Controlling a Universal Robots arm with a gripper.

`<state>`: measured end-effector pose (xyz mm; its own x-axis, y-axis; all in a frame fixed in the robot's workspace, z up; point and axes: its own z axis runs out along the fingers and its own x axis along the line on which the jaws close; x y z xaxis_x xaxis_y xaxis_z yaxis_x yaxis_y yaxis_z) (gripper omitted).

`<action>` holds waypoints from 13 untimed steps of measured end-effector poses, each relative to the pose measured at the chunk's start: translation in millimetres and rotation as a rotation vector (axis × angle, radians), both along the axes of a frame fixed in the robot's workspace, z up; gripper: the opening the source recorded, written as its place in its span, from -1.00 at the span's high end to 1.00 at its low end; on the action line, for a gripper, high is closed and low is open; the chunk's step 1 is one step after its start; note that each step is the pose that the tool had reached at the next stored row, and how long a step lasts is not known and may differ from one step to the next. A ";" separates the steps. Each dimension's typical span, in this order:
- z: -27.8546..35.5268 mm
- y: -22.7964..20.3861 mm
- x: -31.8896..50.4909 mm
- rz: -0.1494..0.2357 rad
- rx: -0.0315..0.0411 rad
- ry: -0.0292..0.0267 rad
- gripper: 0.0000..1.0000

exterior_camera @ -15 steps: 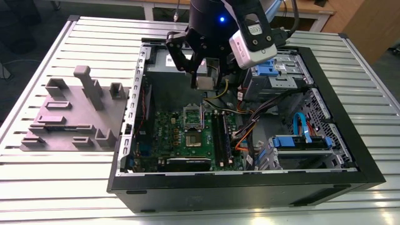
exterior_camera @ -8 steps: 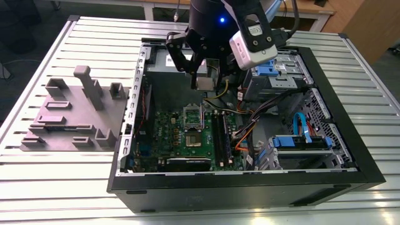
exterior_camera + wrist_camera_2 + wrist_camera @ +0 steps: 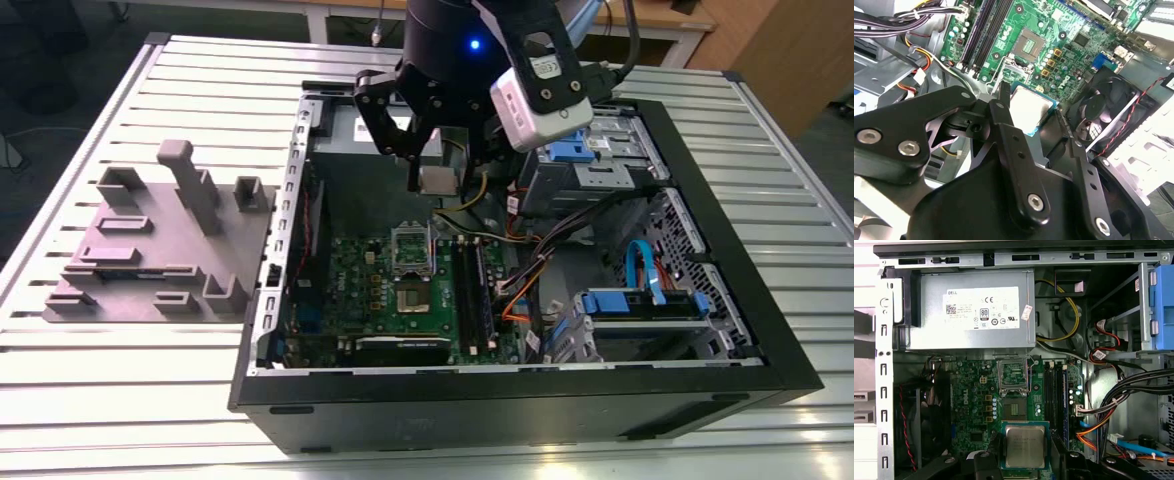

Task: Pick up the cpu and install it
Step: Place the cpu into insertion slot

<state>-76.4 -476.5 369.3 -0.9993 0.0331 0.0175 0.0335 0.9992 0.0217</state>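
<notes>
I have the gripper [image 3: 437, 166] clenched on the cpu [image 3: 1025, 446], its metal top facing up between the black fingers [image 3: 1004, 130]. It hangs above the open computer case [image 3: 747, 335], above the green motherboard [image 3: 976, 410], still well away from the open socket [image 3: 1016, 413].

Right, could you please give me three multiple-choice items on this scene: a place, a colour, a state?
1. Where is the small silvery square cpu? A on a shelf; B in the black pincer, over the open black computer case; C in a person's hand.
2. The flat printed motherboard is: A green; B red; C white.
3. The pincer is: A wide open; B off the arm; C shut on the cpu.
Key: B, it hangs gripped above the case; A, the board shows green; C, it clamps the chip.
</notes>
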 end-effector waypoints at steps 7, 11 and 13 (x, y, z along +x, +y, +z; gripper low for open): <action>0.0 -1.6 0.0 0.000 -0.0001 0.0001 0.05; 0.0 -3.3 0.0 0.000 0.0000 0.0000 0.05; 0.0 -3.3 0.0 0.000 0.0001 0.0000 0.05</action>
